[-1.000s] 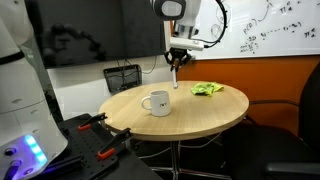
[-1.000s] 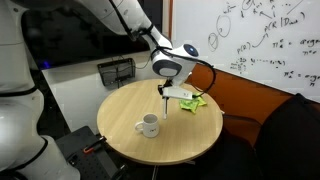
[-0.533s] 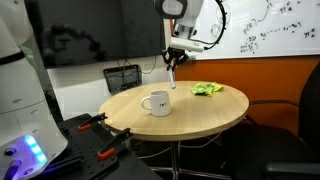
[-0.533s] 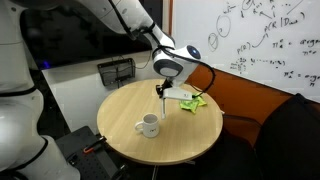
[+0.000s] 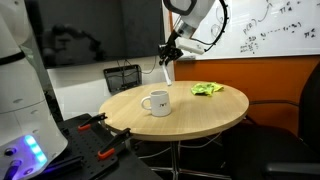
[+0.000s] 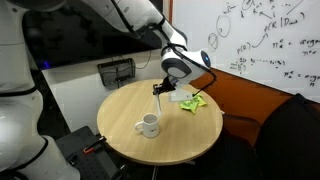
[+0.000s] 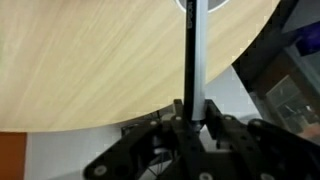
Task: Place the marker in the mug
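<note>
My gripper is shut on the marker, a thin dark stick with a grey section, and holds it tilted in the air above the far side of the round table. In the wrist view the marker runs up from between the fingers toward the mug's white rim at the top edge. The white mug stands upright on the table, nearer the front edge than the gripper, and shows in both exterior views. The gripper is well above mug height.
A crumpled green cloth lies on the wooden table beside the gripper. A black wire basket stands behind the table. An orange wall and a whiteboard are at the back, and a dark chair is at the side.
The gripper has risen and tilted with the marker, shifting a little toward the mug's side. The mug and cloth have not moved.
</note>
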Robot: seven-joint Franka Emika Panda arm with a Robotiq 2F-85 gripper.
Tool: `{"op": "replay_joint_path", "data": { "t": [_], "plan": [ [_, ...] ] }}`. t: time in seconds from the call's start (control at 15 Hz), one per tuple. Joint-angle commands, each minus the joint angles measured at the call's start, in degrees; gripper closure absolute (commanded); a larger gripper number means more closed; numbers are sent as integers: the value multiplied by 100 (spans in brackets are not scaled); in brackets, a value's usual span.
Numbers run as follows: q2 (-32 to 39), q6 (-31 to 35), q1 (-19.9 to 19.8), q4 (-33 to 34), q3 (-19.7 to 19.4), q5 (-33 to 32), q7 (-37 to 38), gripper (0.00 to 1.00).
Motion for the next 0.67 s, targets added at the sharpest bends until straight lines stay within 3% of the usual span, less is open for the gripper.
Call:
{"op": "replay_joint_path", "data": {
  "t": [0.0,0.27,0.6],
  "plan": [
    [264,-755,73,329,-283,57,-1108,93],
    [584,-1427,77,600,-316,26,-2139,93],
    [738,-2720,76,924,-330,-131,-3084,93]
  ]
}}
